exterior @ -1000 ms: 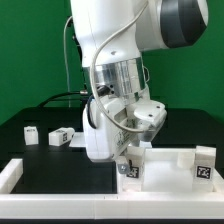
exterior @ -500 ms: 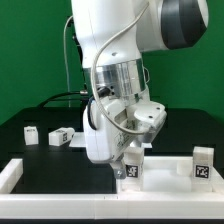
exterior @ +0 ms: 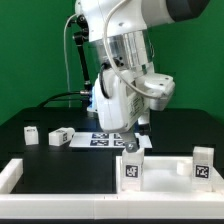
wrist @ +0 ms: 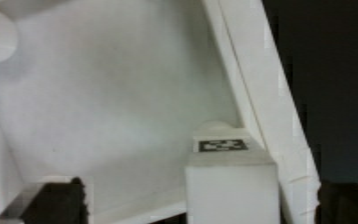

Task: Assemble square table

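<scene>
Front edge: white rail frame [exterior: 20, 172], matte, square-section, L-shaped around the black bench [exterior: 60, 165].

Just behind it is the square table's slab [exterior: 168, 160], flat smooth white plastic, lying on the bench at the exterior view's right. Two legs stand on it: near leg [exterior: 132, 170] at the corner toward the exterior view's left, far-corner leg [exterior: 203, 167] at the right. Both are short white blocks, upright, each with a black-and-white tag on the camera-facing side.

Change vs 1 s ago: the arm was down low with the fingers [wrist: 55, 200] at the near leg. It has now lifted clear and the leg stands on its own. The fingers are spread wide with nothing between them; the wrist view shows one dark tip on each side of the frame. Same view looks down on the near leg [wrist: 229, 185], which has a tag on its side face, with the slab [wrist: 105, 110] a plain white sheet beside it.

With the arm up, the marker board [exterior: 108, 139] shows behind the near leg: thin, flat, white, printed tags. It was hidden before.

Further back, toward the exterior view's left, two loose legs [exterior: 32, 133] [exterior: 60, 136] lie on the bench, unmoved. They are near each other and well apart from the slab.
</scene>
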### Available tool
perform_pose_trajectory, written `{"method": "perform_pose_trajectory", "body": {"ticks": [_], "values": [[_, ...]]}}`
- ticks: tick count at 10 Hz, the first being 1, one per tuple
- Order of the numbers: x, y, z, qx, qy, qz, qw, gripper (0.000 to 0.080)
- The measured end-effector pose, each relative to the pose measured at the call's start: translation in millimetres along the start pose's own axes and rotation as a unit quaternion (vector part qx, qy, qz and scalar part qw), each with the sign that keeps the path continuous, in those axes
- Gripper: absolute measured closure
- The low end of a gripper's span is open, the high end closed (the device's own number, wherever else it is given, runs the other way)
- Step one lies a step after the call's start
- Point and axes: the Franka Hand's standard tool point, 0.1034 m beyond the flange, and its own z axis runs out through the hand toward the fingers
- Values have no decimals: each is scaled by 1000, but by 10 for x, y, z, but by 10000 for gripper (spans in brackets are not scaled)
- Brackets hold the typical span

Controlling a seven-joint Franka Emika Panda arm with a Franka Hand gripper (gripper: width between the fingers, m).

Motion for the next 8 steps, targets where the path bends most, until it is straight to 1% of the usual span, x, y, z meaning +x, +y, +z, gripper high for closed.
{"method": "perform_pose_trajectory", "body": {"ticks": [1, 8], "values": [[-3, 11, 20, -2, 1, -1, 1000, 150], [3, 17, 32, -3, 1, 0, 1000, 150]]}}
